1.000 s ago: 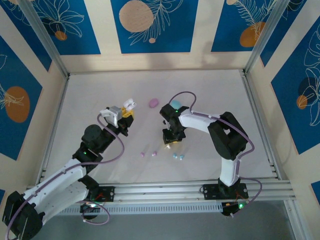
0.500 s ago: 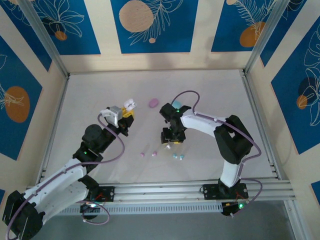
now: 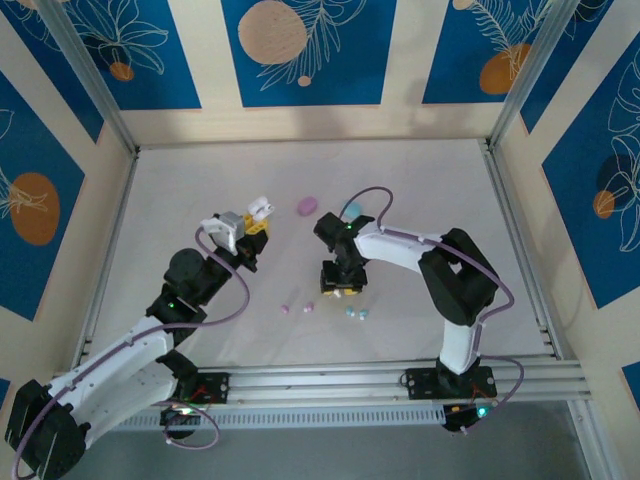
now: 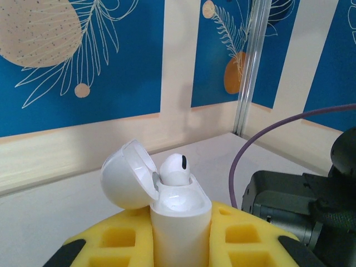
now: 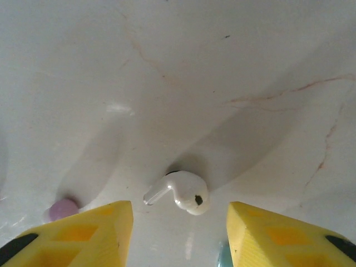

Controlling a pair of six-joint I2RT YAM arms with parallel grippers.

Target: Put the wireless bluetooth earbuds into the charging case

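My left hand point(image 3: 256, 226) is clamped on the white case point(image 4: 181, 222), holding it upright between my yellow fingers point(image 4: 233, 239) above the left half of the table point(image 3: 430, 180). The case's lid point(image 4: 127, 181) is tipped back to the left, and one white earbud point(image 4: 175, 168) sits in the case with its rounded head poking above the rim. My right hand point(image 3: 338, 287) hangs low over the middle of the table, pointing down, with its fingers point(image 5: 94, 228) apart. The second white earbud point(image 5: 183, 192) lies on the table in the gap between them, touching neither finger, its stem pointing toward my left-side finger. Just beside that finger a pink earbud point(image 5: 62, 209) rests on the table. From above, the two pink earbuds point(image 3: 297, 307) lie near each other just left of my right hand, and the two teal earbuds point(image 3: 357, 314) lie close together just nearer the arm bases. The pink case point(image 3: 307, 205) and the teal case point(image 3: 350, 209) rest farther back, the teal one partly behind my right arm.
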